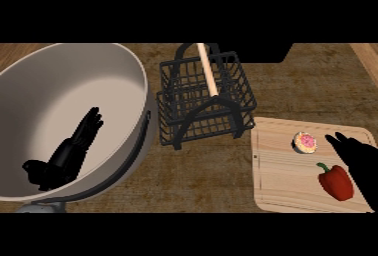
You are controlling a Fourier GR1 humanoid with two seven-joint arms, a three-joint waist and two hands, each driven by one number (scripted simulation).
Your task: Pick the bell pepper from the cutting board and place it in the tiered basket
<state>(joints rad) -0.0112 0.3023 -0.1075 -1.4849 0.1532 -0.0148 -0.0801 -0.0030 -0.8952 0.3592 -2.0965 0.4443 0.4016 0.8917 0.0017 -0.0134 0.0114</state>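
The red bell pepper (336, 182) lies near right on the cutting board (284, 175), beside the right robot hand (358, 155), whose fingers are spread, holding nothing. Likely light, stiff and slick; grip across its broad body. The tiered basket (207, 100) stands at the back centre.

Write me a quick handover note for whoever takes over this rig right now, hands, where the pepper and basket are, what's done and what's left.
Left hand: open, fingers straight, resting at the view's left over the big bowl, holding nothing.
Right hand: open, over the board's right edge, just right of the pepper, not gripping it.
Pepper: lying on the cutting board, near its right side, beside a small round pink item.
Basket: black wire, left of and behind the board, nothing seen inside.
Done: right hand is at the pepper.
Left: grasp, lift, carry left, place in basket.
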